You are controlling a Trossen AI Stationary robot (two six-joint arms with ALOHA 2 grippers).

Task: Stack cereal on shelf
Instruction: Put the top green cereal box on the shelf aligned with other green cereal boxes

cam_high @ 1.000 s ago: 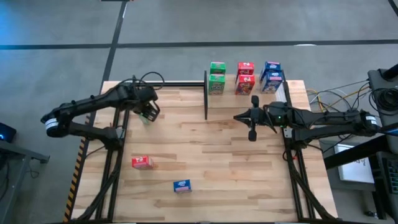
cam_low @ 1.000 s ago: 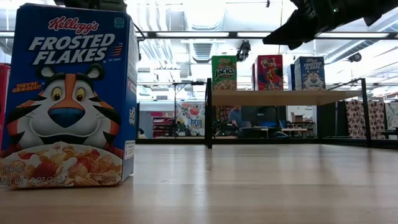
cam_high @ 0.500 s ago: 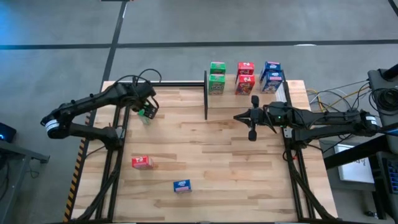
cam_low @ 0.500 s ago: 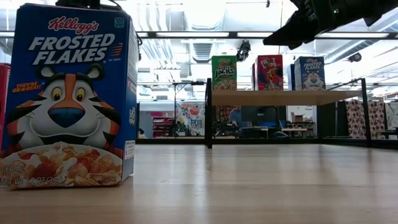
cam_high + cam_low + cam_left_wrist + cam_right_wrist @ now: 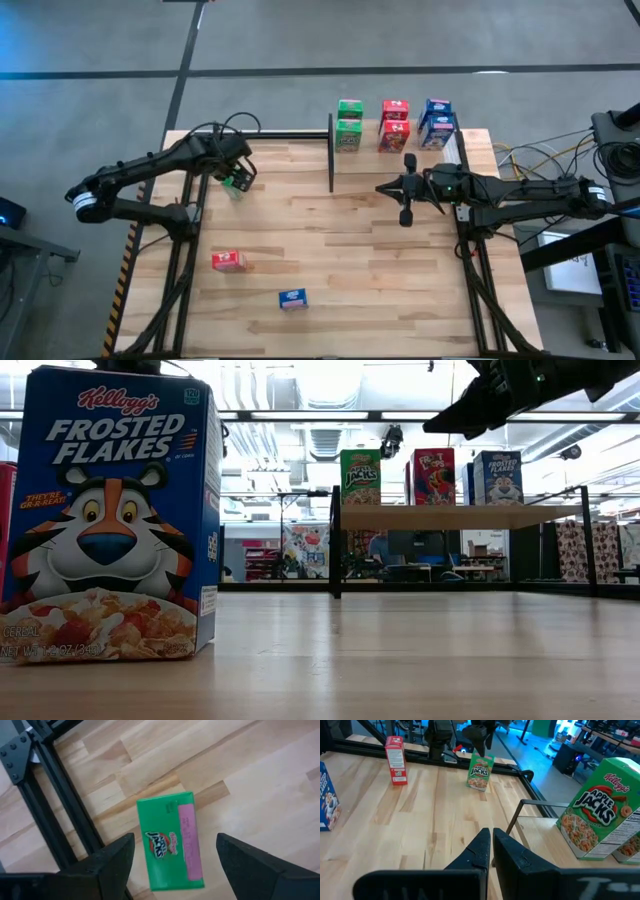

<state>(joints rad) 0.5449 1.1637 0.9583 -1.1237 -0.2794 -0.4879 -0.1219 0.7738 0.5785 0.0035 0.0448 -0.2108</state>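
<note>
1. The green Apple Jacks box (image 5: 171, 840) sits on the table (image 5: 360, 250) near its far left corner, directly under my left gripper (image 5: 175, 862). In the right wrist view it stands upright (image 5: 480, 772), and the "Apple Jacks" lettering reads clearly.
2. My left fingers (image 5: 107, 862) are spread wide, one on each side of the box, and hold nothing.
3. Two more boxes stand loose on the near left part of the table: a red one (image 5: 228, 261) and a blue Kellogg's Frosted Flakes box (image 5: 292, 298). In the low view the blue box (image 5: 110, 515) fills the left side, with the tiger and "They're Gr-r-reat!" on its face.
4. That makes three loose boxes on the table: one green, one red, one blue.
5. On the shelf (image 5: 450, 516) at the far side I count six boxes from above: two green (image 5: 348, 125), two red (image 5: 394, 125), two blue (image 5: 437, 124). The low view shows Apple Jacks, a red box and Frosted Flakes in a row.
6. My right gripper (image 5: 406, 189) hovers in front of the shelf, fingers (image 5: 480, 852) pressed together, empty.
</note>
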